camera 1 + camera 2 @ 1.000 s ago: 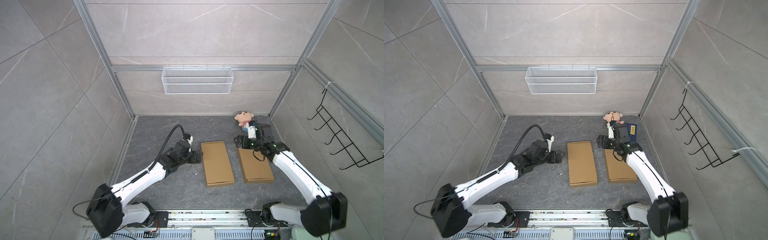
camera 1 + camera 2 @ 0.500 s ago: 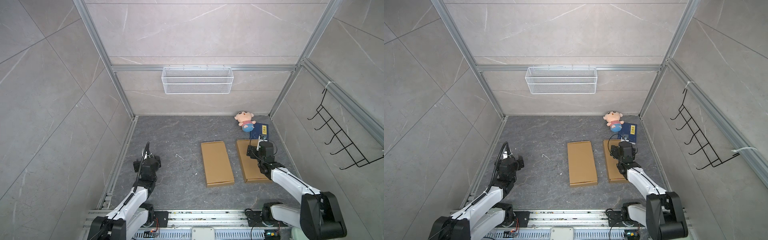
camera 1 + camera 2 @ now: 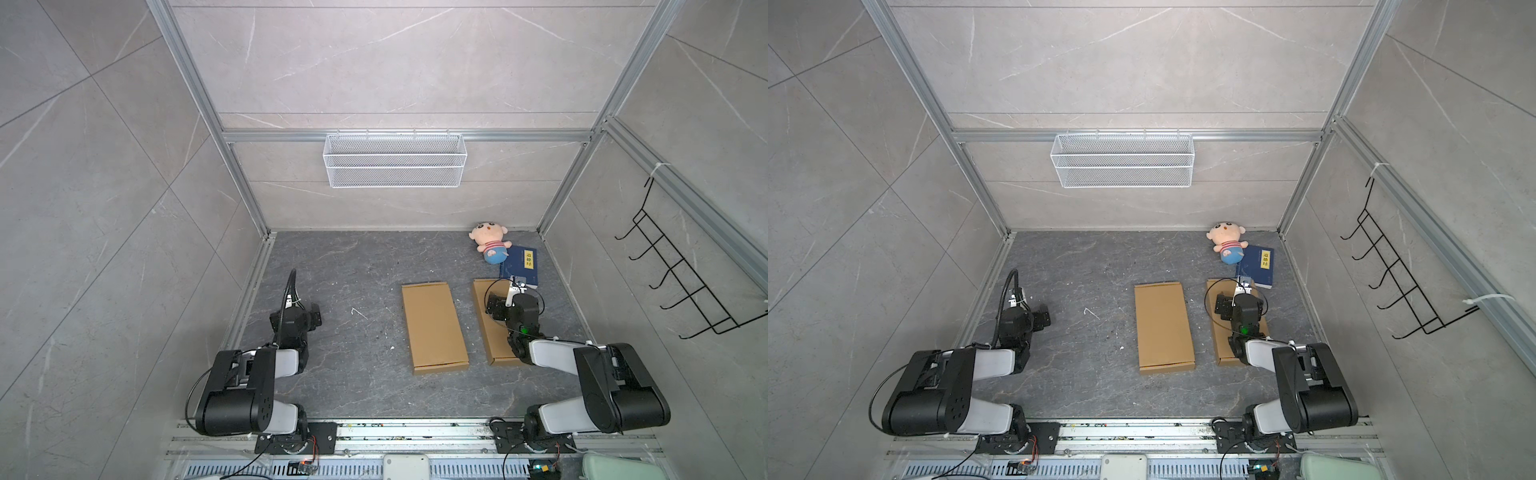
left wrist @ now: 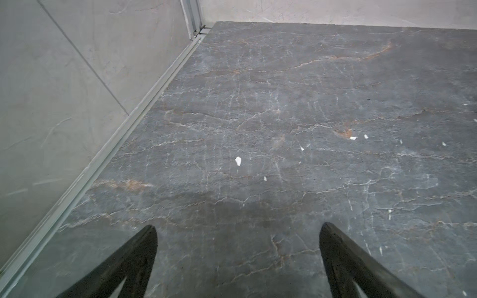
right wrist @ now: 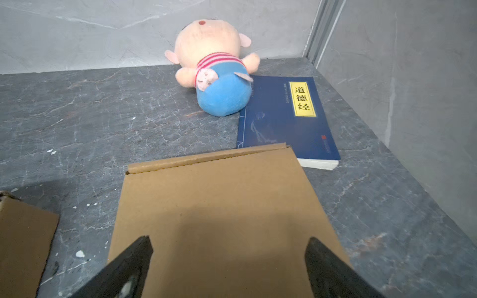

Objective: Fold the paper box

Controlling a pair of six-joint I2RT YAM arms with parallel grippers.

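Paper box (image 3: 434,328), closed flat, frame centre. Second paper box (image 5: 219,206) just right of it, under the right hand (image 5: 228,242). Left hand (image 4: 237,229), lower left. Both hands released, empty, the left withdrawn from the boxes: folding likely finished.

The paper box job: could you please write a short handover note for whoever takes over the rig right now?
Left gripper: open, empty, over the bare table at its left side, away from the cardboard.
Right gripper: open, empty, poised over the right cardboard box.
Things: the second cardboard box lies beside it, mid-table; the two are flat and apart. A plush doll and a blue book sit in the far right corner.
Done: no panel stands raised on either box.
Left: probably nothing.
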